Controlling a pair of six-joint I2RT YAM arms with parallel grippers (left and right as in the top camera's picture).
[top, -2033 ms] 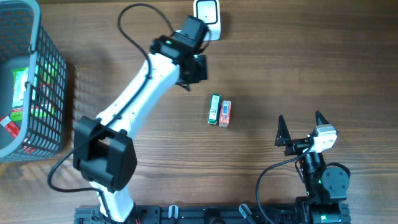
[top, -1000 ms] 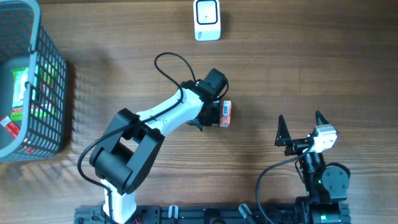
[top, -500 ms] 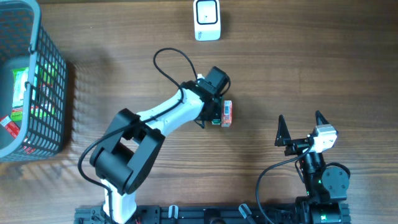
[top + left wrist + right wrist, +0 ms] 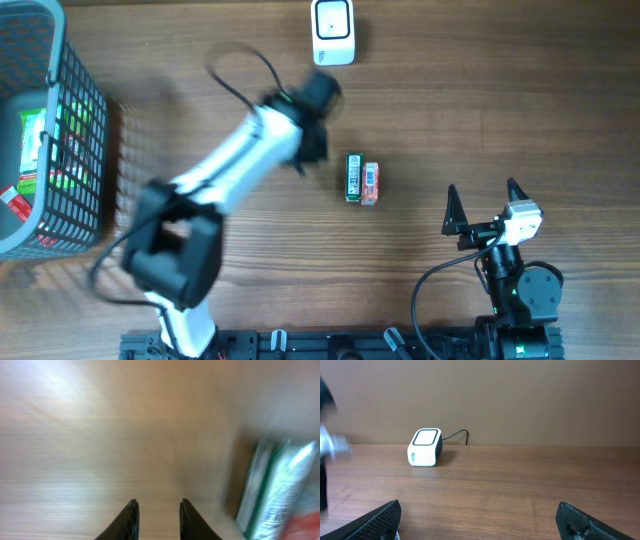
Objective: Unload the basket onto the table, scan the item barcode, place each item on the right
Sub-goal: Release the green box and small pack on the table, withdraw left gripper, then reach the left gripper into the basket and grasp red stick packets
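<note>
Two small boxes lie side by side on the wooden table: a green one (image 4: 353,178) and an orange-red one (image 4: 369,184). The white barcode scanner (image 4: 332,32) stands at the far edge and is also in the right wrist view (image 4: 425,447). My left gripper (image 4: 308,148) is blurred with motion, up and to the left of the boxes and apart from them. Its jaws (image 4: 157,520) stand a little open over bare wood with nothing between them. The green box (image 4: 260,490) shows blurred at the right of that view. My right gripper (image 4: 485,200) is wide open and empty (image 4: 479,515).
A grey wire basket (image 4: 50,130) holding several packaged items stands at the table's left edge. The scanner's cable (image 4: 457,434) runs off behind it. The left arm (image 4: 230,170) stretches diagonally across the middle-left of the table.
The left gripper was shut at the boxes; it has opened and swung up and left away from them. The boxes now lie free, shifted slightly right. The right arm has not moved.
</note>
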